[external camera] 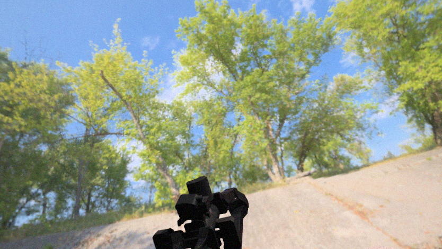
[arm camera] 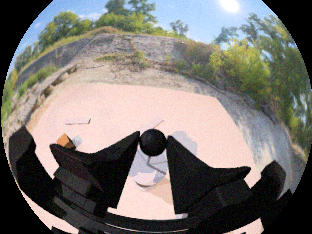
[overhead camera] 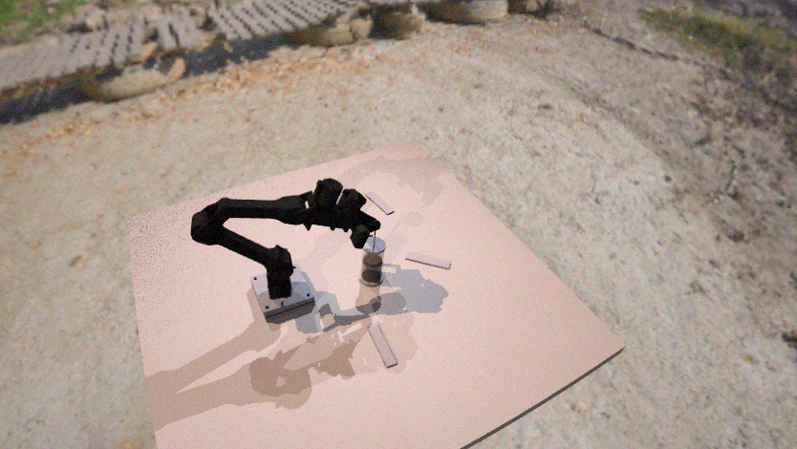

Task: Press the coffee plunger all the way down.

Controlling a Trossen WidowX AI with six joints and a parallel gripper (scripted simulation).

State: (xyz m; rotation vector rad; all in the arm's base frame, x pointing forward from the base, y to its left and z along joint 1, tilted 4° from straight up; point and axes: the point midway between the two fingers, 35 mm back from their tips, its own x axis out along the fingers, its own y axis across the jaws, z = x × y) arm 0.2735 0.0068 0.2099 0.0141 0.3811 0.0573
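The coffee press (overhead camera: 372, 271) stands upright on the pink table top, a clear cylinder with dark brown contents and a pale lid (overhead camera: 376, 244). A thin plunger rod rises from the lid, with a short length showing between lid and gripper in the top view. My gripper (overhead camera: 375, 226) (arm camera: 154, 136) is shut on the black ball knob (arm camera: 153, 143) at the top of the rod, one fingertip on each side. The knob is hidden by the fingers in the top view. The fingertips are not clearly seen in the exterior view.
Three pale flat strips lie around the press: one behind (overhead camera: 380, 203), one to the right (overhead camera: 428, 261) and one in front (overhead camera: 382, 345). An orange block (arm camera: 63, 140) shows at the left in the wrist view. The arm's base plate (overhead camera: 301, 287) is left of the press.
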